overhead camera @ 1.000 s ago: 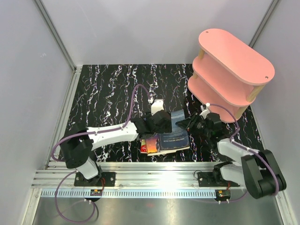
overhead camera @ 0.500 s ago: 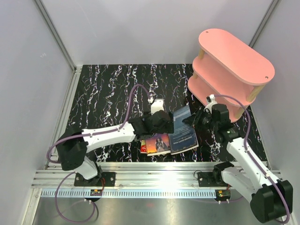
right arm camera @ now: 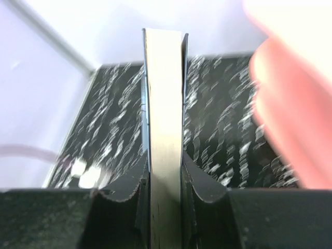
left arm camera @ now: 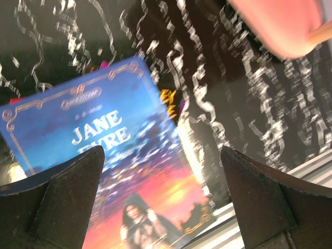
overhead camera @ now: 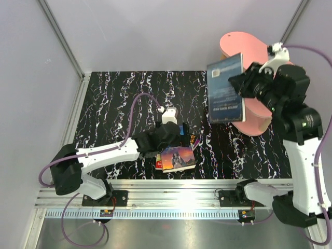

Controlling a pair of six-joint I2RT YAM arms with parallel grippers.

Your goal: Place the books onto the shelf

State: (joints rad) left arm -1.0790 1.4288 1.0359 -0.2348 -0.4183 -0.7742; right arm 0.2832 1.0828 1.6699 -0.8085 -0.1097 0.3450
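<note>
A black marble-patterned tabletop (overhead camera: 119,98), veined in white and faint purple, forms the floor of the booth. Pale grey panel walls (overhead camera: 155,31) close it in on the left, back and right, with slim aluminium posts (overhead camera: 59,36) rising from its back corners. Along its near edge runs a slotted aluminium rail (overhead camera: 176,194), and nearer still lies a brushed metal sheet (overhead camera: 171,233).

L arm stretched low, tool (overhead camera: 175,138) jaws wide apart. R arm up high, tool (overhead camera: 245,86) clamped on blue book (overhead camera: 225,89).
</note>
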